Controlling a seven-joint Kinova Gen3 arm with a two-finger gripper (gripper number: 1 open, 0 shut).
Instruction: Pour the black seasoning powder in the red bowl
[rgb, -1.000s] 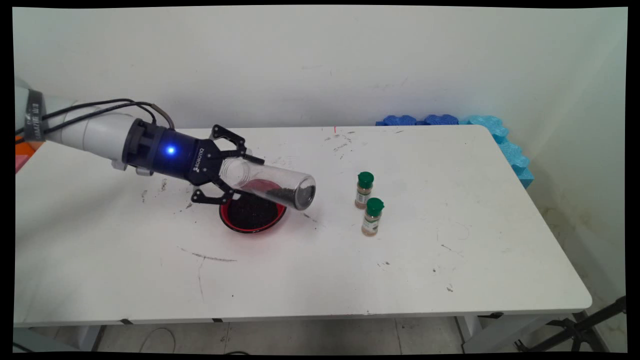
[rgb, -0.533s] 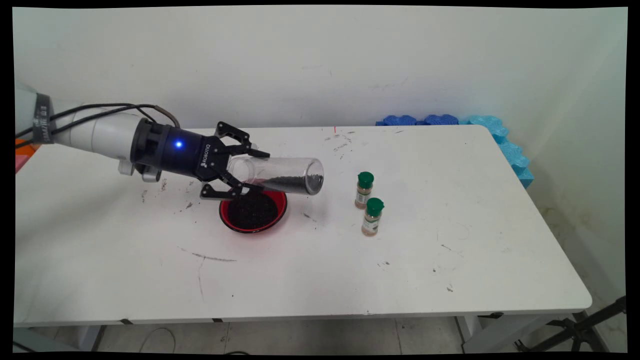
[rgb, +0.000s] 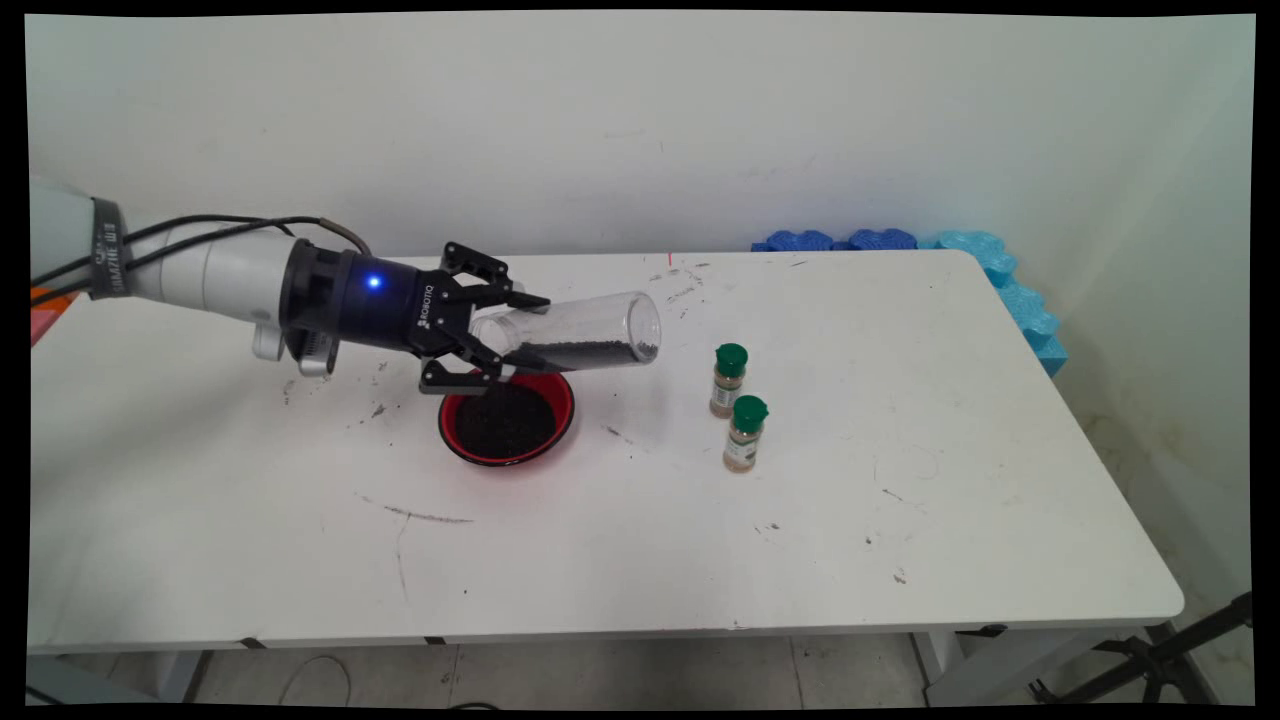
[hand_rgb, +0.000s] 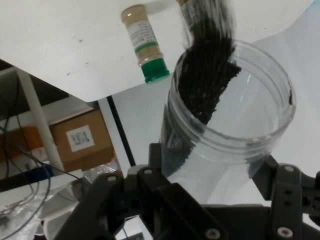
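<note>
Tool (rgb: 497, 335) clamped shut on the clear jar (rgb: 580, 334), held nearly level above the red bowl (rgb: 506, 420) on the tabletop (rgb: 800, 520), calls, in my judgement, for a steady grip and slow tilting so the dark grains pour into the bowl.

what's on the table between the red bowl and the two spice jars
Nothing stands there: in the main view, bare, scuffed table separates the red bowl from the spice jars.

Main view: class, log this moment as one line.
gripper: shut on clear jar | jar: near-level, dark grains inside | below: red bowl
</note>
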